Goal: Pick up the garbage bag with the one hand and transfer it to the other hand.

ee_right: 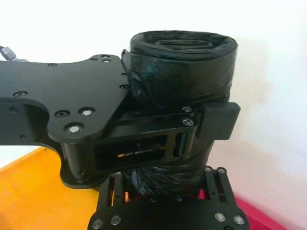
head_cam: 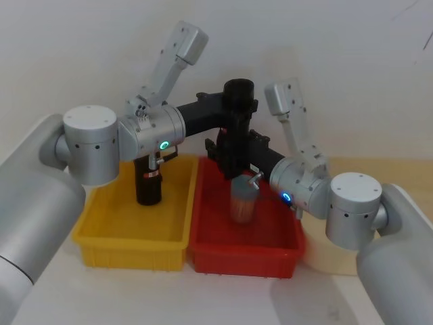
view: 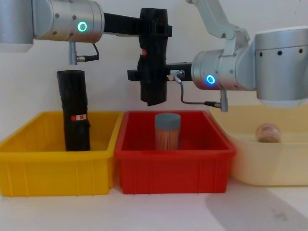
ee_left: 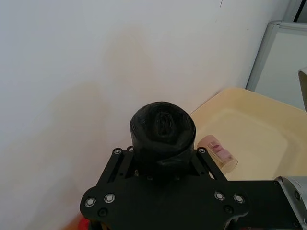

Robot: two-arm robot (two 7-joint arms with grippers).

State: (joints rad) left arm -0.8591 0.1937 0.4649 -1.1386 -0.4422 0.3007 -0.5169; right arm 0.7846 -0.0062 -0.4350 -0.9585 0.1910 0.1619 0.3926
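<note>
Now: both grippers are on the garbage bag (view: 153, 62) at once, so I think the pass from one to the other is half done.
Garbage bag: it stands upright in the air, above the red bin (view: 174, 163), touching no bin.
Left gripper (view: 155, 29): it has the green ring. It comes in from 9 o'clock and its fingers pinch the top part of the bag.
Right gripper (view: 147, 74): it has the blue ring. It comes in from 3 o'clock, lower down. Its fingers sit on both sides of the middle of the bag and look pressed on it.
Under the bag: a jar of sticks (view: 167, 131) stands in the red bin, right at 6 o'clock from the bag.
Other roll: a second black roll (view: 74, 110) with a red and white label stands in the yellow bin (view: 53, 166), at 9 o'clock from the red bin.
Cream tray (view: 269, 166): it sits at 3 o'clock from the red bin, with a small clear jar (view: 267, 132) in it.
What could go wrong: the plastic is slippery and squashy. If the left fingers let go before the right ones squeeze hard enough, the bag could slide down and hit the jar.
Also: if one arm pulls while both are holding, the roll could bend or tear.
</note>
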